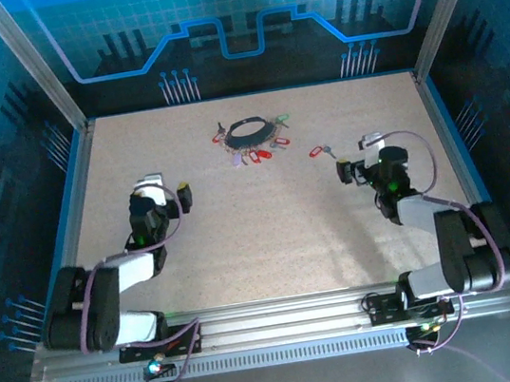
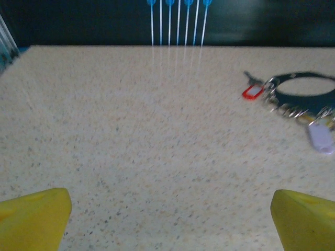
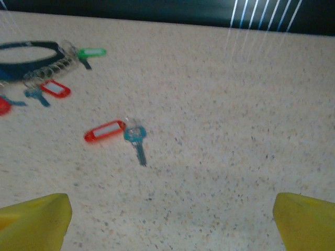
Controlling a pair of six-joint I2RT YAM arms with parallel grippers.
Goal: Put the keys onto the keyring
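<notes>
Now, nearest the bases, both arms are sitting low over the speckled surface [image 1: 273, 246]. The left hand [image 1: 183, 198] is pointing across it with its yellow fingers [image 2: 36, 217] spread wide, gripping nothing. Over on the other side, the right hand [image 1: 344, 172] is standing fully spread too, with nothing between its fingers [image 3: 303, 222]. Just ahead of the right hand, a loose key [image 3: 107, 130] with a red tag is lying flat on the surface, apart from the rest. Farther back, toward the middle of the far side, the keyring [image 1: 248, 132] is lying flat, its dark loop fringed with red, green and purple tags, well apart from both hands.
</notes>
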